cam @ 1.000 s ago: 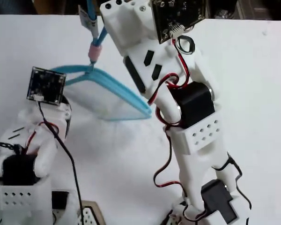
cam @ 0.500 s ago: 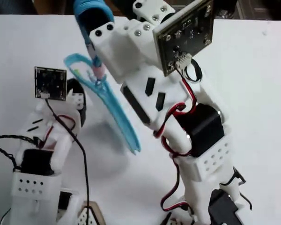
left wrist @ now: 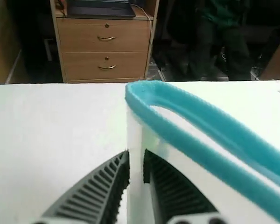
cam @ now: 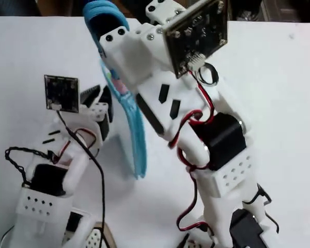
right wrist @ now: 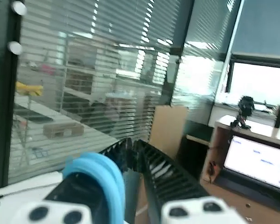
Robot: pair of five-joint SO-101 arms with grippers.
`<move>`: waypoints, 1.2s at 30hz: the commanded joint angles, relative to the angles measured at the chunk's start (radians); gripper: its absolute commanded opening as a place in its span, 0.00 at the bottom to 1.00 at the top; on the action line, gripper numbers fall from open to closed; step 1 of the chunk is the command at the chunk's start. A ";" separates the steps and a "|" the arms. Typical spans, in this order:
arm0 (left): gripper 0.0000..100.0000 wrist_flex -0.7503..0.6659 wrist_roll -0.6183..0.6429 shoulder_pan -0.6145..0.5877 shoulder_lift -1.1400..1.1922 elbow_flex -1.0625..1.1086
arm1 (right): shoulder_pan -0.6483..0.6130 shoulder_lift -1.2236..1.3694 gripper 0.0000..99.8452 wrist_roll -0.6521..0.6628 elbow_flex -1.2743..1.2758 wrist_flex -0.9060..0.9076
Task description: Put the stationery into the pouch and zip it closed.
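Note:
The pouch [cam: 137, 147] is clear with a thick blue rim. It stands on edge between the two arms, and its blue strap loops round the right gripper's finger. A pink piece [cam: 117, 86] shows against its rim. My left gripper [cam: 106, 106] is nearly shut beside the pouch, holding nothing. In the left wrist view the black fingers [left wrist: 108, 182] are in front of the clear wall just below the blue rim [left wrist: 200, 122]. My right gripper [right wrist: 133, 147] points out into the room. Its fingers lie close together, nothing visible between them, and the pouch's blue strap is looped round the left one.
The white table [cam: 279, 77] stretches open to the right of the big arm. The left arm's base [cam: 39, 206] stands at the near left corner. A wooden drawer unit [left wrist: 102, 46] stands beyond the table's far edge, and a laptop [right wrist: 259, 163] sits on a desk in the room.
The pouch went from hanging tilted to standing on edge and swung nearer. The left gripper moved right towards the pouch. The right arm's wrist turned and rose.

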 commanded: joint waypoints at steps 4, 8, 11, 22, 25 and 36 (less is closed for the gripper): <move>0.09 0.127 0.003 0.008 0.001 -0.172 | 0.056 -0.035 0.02 -0.002 0.009 -0.004; 0.14 0.281 0.008 -0.018 -0.005 -0.319 | 0.056 -0.033 0.02 -0.002 0.009 -0.004; 0.16 0.405 0.003 -0.018 -0.005 -0.417 | 0.056 -0.033 0.02 -0.002 0.009 -0.004; 0.17 0.738 0.002 -0.012 -0.007 -0.655 | 0.056 -0.033 0.02 -0.002 0.034 -0.004; 0.17 0.830 0.006 -0.012 -0.007 -0.746 | 0.054 -0.033 0.02 -0.002 0.072 -0.005; 0.26 1.028 0.075 0.320 -0.001 -0.934 | 0.054 -0.033 0.02 -0.002 0.195 -0.142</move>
